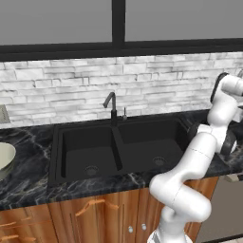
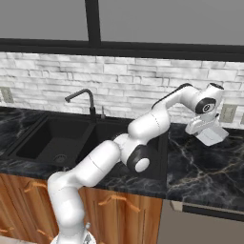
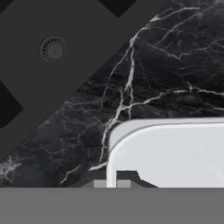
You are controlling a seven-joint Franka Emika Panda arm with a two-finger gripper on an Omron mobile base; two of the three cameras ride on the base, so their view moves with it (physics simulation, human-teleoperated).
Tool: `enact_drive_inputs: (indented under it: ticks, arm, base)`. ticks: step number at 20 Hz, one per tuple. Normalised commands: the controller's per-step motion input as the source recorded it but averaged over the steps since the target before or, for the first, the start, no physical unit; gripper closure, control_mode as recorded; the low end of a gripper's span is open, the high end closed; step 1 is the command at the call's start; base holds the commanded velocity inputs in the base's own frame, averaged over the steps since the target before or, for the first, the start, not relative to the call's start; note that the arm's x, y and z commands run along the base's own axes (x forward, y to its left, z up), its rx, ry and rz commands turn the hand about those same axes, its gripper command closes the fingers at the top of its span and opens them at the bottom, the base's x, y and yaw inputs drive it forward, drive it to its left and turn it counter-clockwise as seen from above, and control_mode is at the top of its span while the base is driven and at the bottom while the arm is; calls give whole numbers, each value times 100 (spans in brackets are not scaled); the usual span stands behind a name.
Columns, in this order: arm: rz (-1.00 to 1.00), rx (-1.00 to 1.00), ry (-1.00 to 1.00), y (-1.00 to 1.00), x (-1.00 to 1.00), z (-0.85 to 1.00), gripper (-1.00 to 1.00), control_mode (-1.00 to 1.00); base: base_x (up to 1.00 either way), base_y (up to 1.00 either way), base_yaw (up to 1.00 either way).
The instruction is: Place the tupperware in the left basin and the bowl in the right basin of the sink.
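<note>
Black marble counter with white veining (image 2: 200, 171) along the front; whitewashed grey brick backsplash (image 1: 61, 85) behind it; dark-framed window (image 1: 118, 23) above the brick, one vertical mullion; warm wooden cabinet doors with curved wooden handles (image 1: 95, 206) below the counter; pale wall outlet plate (image 2: 228, 113) on the brick at right; another (image 2: 6, 95) at left.

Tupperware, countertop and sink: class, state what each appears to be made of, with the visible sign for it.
Tupperware: probably plastic, smooth pale white-grey with a thin raised rim and rounded corner, faint sheen.
Countertop: looks like polished black marble or an imitation, white veins running through it.
Sink: matte black, perhaps composite or coated metal; flat, without reflections. The render leaves all three open.
</note>
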Motion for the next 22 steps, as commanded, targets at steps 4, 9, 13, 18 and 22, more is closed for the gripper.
enact_drive_inputs:
  ticks: [4, 9, 13, 18, 22]
  arm:
    - [3, -6, -2, 36, -30, 20, 100, -100]
    - [3, -3, 0, 28, -28, 28, 100, -100]
    - [3, -2, 0, 24, -37, 33, 100, -100]
    - [3, -2, -6, 19, -40, 47, 100, -100]
    - [1, -4, -17, 13, -20, 53, 100, -100]
  base:
    - [0, 0, 0]
    - [0, 0, 0]
    - [0, 0, 0]
    - [0, 0, 0]
    - [0, 0, 0]
